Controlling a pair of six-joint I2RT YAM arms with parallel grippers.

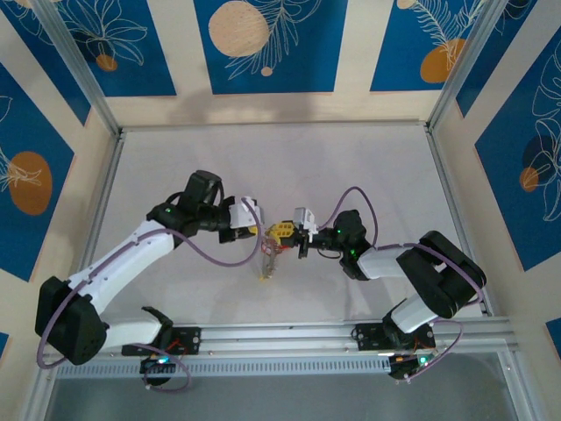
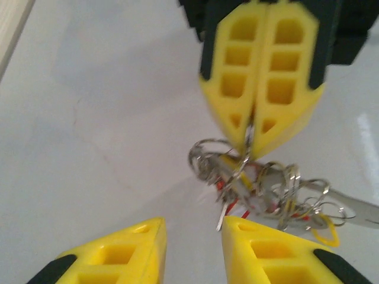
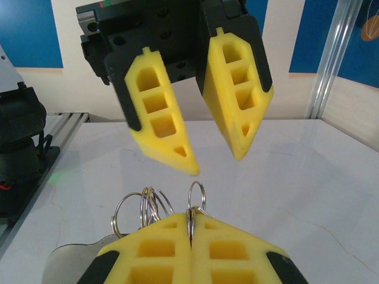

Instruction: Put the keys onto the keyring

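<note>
Two hands, bench (image 1: pixel 175 175) centre: right hand (image 3: pixel 190 222) pinches keyring (image 3: pixel 189 198), keys (image 2: pixel 278 195) dangling, we judge to steady it; left hand (image 3: pixel 216 161) parted, empty, opp.

keys (image 2: pixel 278 198) — blurred tangle | keyring (image 1: pixel 266 260) — silvery ring

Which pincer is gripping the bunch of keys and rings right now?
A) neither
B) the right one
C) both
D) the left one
B: the right pincer has its fingers pressed together on a silvery ring of the bunch, while the left pincer faces it with its fingers apart, closed on nothing.
</note>
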